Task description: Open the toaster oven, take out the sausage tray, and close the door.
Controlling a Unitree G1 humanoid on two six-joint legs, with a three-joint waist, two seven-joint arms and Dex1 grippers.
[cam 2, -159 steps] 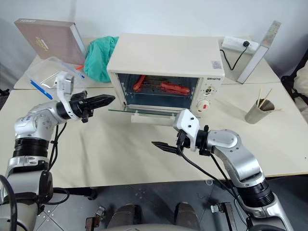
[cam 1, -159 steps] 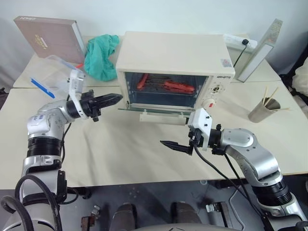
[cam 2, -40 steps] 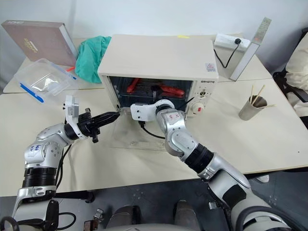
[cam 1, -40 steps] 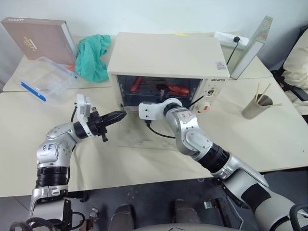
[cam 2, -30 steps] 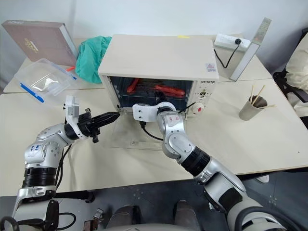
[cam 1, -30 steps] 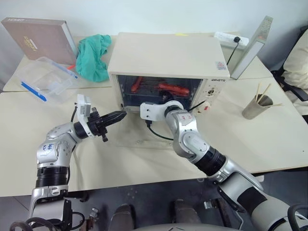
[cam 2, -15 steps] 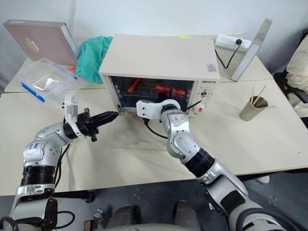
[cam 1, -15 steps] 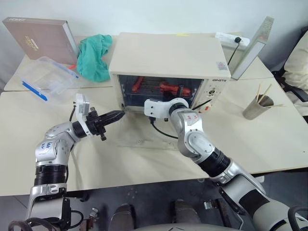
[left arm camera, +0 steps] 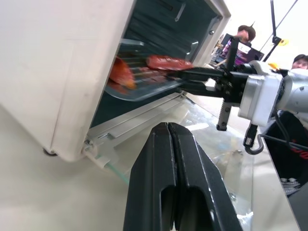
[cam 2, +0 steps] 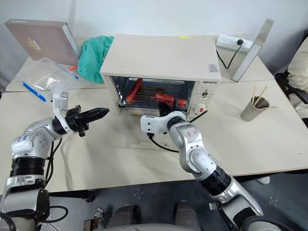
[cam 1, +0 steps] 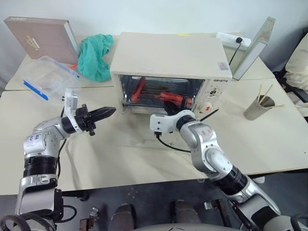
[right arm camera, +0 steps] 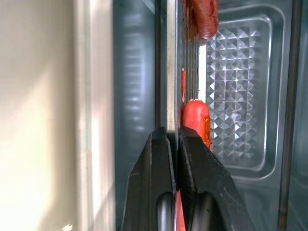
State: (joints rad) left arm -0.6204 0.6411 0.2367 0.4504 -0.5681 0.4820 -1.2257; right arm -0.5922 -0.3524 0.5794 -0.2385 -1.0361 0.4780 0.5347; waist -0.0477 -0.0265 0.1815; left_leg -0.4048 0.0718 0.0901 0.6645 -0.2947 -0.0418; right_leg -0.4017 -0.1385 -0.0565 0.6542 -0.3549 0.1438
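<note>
Drawing the tray (cam 2: 156,100) out of the oven (cam 2: 161,60)

My right claw (right arm camera: 174,139) pinches the tray's front rim so it slides over the lowered door (cam 2: 139,137); my left claw (cam 2: 98,113) waits clenched, empty, left of the oven, leaving the mouth free

The left arm extends from the near left, elbow bent, with the left gripper (cam 1: 107,111) held level, pointing right, its fingers pressed together and empty. The right arm reaches in from the near right, forearm angled far-left, with the right gripper (right arm camera: 174,137) clamped on a thin metal edge.
</note>
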